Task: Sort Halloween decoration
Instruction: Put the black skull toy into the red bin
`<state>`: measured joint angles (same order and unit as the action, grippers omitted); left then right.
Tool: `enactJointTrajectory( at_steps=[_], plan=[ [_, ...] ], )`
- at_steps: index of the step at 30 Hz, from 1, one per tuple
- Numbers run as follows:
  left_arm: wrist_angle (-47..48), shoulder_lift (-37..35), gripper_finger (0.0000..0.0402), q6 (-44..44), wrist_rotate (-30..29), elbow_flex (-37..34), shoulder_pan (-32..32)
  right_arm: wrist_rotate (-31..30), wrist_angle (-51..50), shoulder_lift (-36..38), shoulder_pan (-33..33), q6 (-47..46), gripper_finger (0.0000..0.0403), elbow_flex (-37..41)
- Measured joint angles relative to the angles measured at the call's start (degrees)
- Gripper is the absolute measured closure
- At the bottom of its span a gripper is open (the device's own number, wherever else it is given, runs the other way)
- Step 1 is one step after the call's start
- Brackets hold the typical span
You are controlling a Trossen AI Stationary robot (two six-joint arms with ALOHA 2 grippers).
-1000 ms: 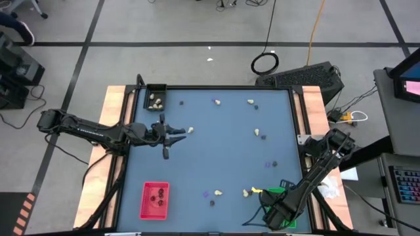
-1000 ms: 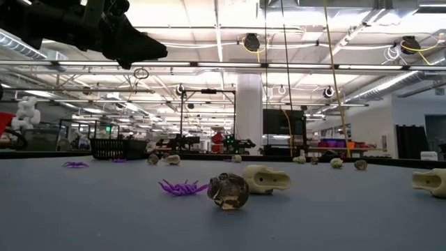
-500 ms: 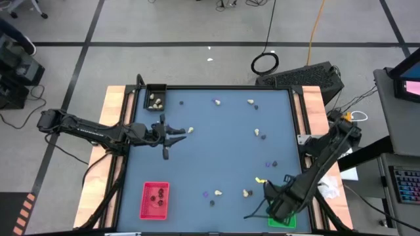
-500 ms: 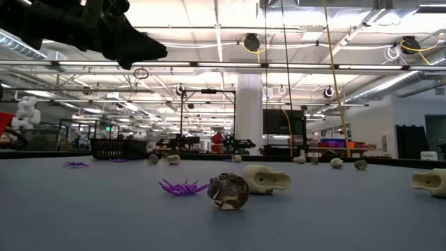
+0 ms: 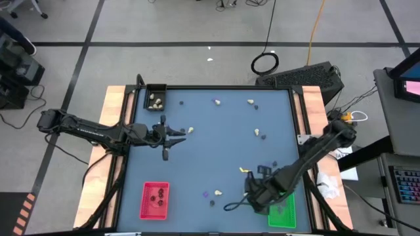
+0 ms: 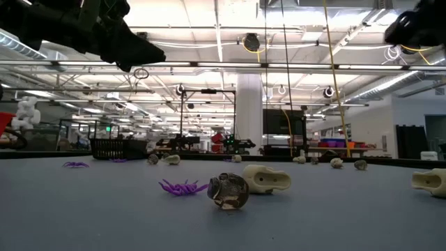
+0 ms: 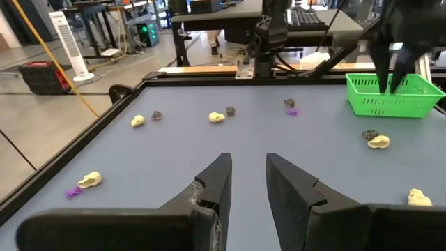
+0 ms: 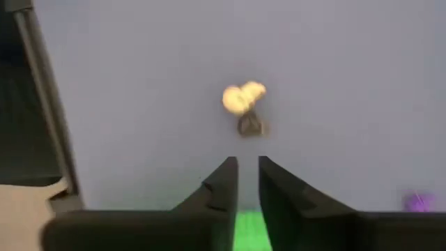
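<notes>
Right pincer [image 8: 247, 174] nearly closed, empty; left pincer [image 7: 247, 185] slightly spread, empty.

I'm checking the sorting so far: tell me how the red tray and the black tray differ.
The red tray holds dark lumps; the black tray holds cream-white lumps. The red tray looks larger than the black tray. The black tray sits in the table's far left corner, the red tray near its front edge. Both are rectangular and lie on the left side.
</notes>
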<state>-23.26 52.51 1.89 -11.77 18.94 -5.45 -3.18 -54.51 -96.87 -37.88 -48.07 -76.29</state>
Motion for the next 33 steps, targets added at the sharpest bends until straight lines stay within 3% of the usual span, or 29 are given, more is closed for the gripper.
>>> enactJointTrajectory(
  at_steps=[8, 14, 20, 33],
  plan=[
    [0.1, 0.0, 0.0317, 0.0, 0.0, 0.0, 0.0, -1.2, 2.3, -8.7, 1.1, 3.9, 0.0250, 0.0],
    [0.2, 0.0, 0.0317, 0.0, 0.0, 0.0, 0.0, -1.2, 2.7, -12.2, 1.5, 5.8, 0.0219, 0.0],
    [0.3, 0.0, 0.0317, 0.0, 0.0, 0.0, 0.0, -1.0, 3.7, -13.7, 2.6, 8.4, 0.0233, 0.0],
    [0.4, 0.0, 0.0317, 0.0, 0.0, 0.0, 0.0, 1.9, 4.4, -15.0, 3.0, 11.3, 0.0320, 0.0]
  ],
)
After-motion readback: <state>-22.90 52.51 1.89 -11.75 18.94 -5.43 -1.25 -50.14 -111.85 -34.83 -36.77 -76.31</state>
